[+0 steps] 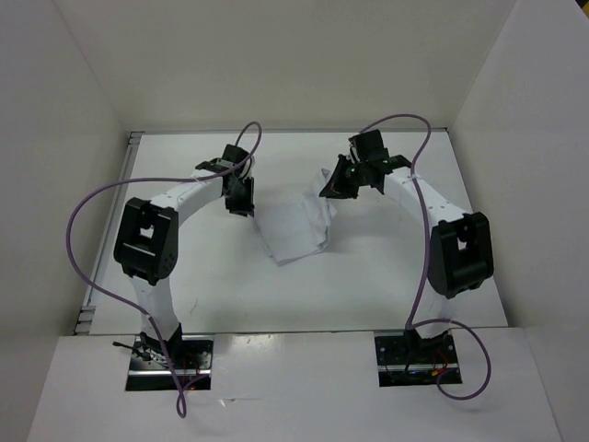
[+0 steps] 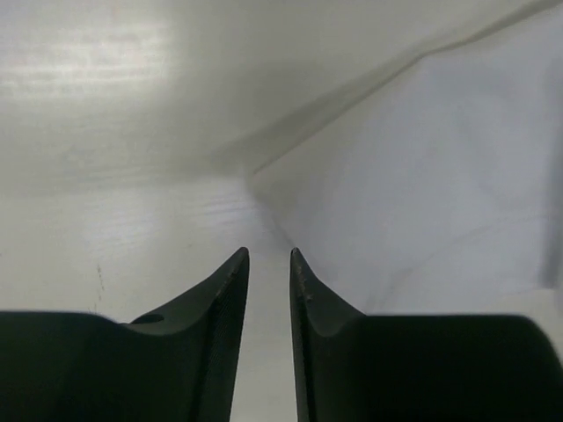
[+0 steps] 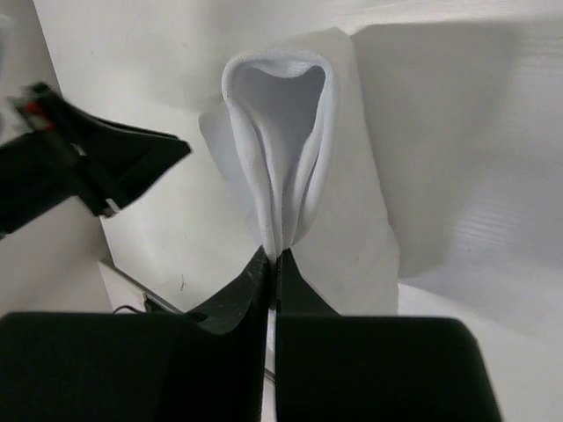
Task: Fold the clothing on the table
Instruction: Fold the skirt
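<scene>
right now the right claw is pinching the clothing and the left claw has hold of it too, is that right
Half right. The right claw does pinch the clothing, but the left claw holds nothing. The left wrist view shows its jaws apart over the table, with the clothing lying just ahead of them.

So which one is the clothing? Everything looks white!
Look at the middle of the flat white table. The clothing is the wrinkly heap lying there, with one edge pinched up by the right gripper. Nothing else there is soft and crumpled.
</scene>
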`<state>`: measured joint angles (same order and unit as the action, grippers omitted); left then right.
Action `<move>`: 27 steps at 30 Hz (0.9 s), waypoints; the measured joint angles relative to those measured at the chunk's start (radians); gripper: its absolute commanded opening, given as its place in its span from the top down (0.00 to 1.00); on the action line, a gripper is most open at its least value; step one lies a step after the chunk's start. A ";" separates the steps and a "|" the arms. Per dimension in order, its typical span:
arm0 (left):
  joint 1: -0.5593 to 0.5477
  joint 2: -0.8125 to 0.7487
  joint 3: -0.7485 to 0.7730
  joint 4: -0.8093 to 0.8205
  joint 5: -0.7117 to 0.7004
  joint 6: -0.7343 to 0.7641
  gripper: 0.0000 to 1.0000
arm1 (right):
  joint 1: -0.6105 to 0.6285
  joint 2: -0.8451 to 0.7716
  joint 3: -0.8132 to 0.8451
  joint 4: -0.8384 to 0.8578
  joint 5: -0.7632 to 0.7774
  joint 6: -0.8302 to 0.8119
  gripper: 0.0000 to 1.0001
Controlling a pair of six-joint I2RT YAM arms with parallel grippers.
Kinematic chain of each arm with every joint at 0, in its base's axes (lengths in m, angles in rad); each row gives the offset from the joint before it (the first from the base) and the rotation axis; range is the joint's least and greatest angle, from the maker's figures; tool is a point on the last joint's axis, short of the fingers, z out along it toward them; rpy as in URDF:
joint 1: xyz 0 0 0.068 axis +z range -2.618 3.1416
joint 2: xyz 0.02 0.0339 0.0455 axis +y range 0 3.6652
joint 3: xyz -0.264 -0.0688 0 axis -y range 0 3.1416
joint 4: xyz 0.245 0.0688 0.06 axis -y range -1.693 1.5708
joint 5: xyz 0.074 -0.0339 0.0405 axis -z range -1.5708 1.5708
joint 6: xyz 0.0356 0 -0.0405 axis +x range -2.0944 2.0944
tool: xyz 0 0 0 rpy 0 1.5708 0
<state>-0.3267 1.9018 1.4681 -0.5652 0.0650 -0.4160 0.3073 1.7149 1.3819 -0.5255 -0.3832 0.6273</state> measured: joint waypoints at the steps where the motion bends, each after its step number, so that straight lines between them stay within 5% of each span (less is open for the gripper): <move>1: 0.000 0.009 -0.025 -0.004 -0.014 0.001 0.68 | 0.009 0.008 0.008 0.000 0.002 0.000 1.00; 27: -0.001 0.111 -0.054 0.041 0.026 -0.003 0.70 | 0.339 0.314 0.177 -0.025 0.032 0.000 1.00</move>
<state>-0.3275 2.0132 1.4139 -0.5240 0.0914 -0.4187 0.6460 2.0293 1.5589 -0.5503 -0.3511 0.6277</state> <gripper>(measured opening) 0.304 0.018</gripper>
